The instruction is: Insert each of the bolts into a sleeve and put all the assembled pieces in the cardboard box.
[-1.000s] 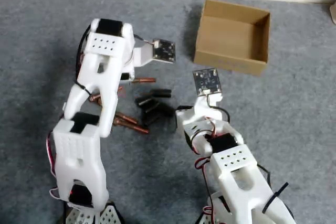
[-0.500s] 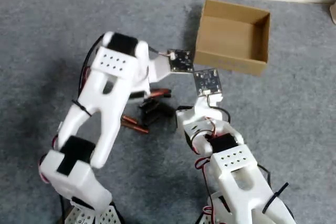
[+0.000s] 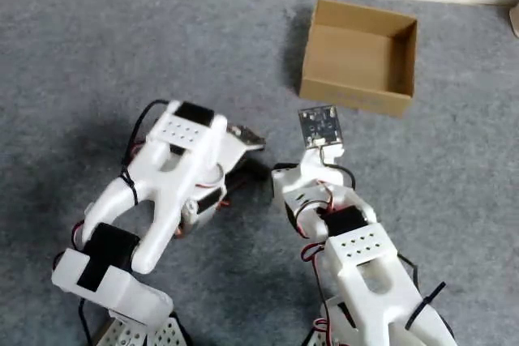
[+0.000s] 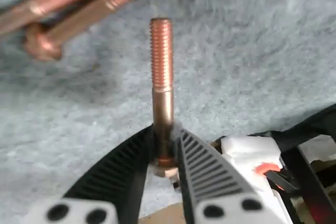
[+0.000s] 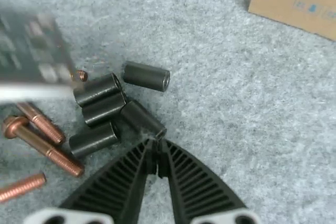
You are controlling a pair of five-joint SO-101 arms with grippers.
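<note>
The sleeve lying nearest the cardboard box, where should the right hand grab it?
Probably across its middle, from above, pinching the two long sides. The sleeve lies flat with both flanks clear of the other sleeves, and that grip leaves its open end free.

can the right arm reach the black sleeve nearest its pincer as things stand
Probably yes. The right pincer sits right by the end of that sleeve, with nothing lying between them or over it. It is shut, though, so it would have to open first.
</note>
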